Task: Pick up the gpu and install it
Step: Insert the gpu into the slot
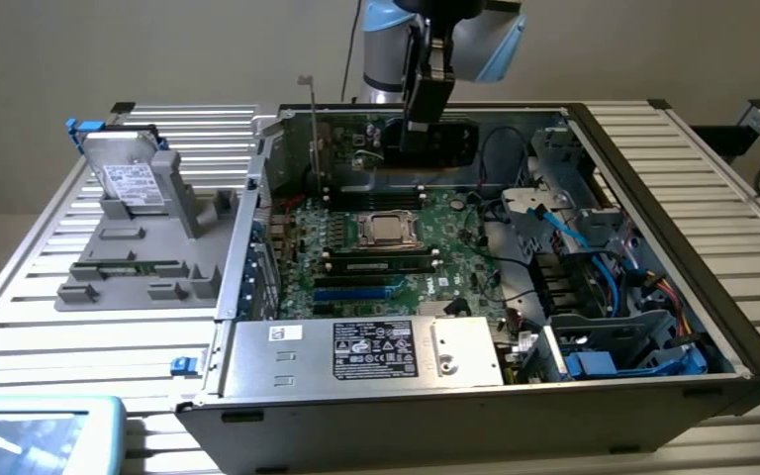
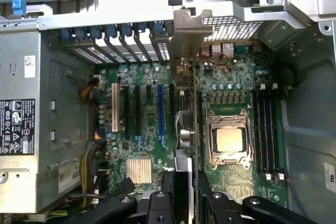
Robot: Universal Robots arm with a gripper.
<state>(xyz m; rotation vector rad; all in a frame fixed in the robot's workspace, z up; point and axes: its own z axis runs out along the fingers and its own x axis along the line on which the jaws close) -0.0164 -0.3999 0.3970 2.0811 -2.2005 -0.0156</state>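
The gripper point(image 2: 184, 184) is clamped on the gpu point(image 2: 184, 124), held upright just above the motherboard point(image 2: 231, 93) inside the computer case point(image 1: 671, 228), and if it descends tilted, pressing could bend it.

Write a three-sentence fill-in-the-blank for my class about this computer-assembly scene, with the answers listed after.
1. The claw is shut on the ___.
2. The hard drive stands ___ the case.
3. The CPU socket sits on the green ___.
Answers: gpu; outside; motherboard.
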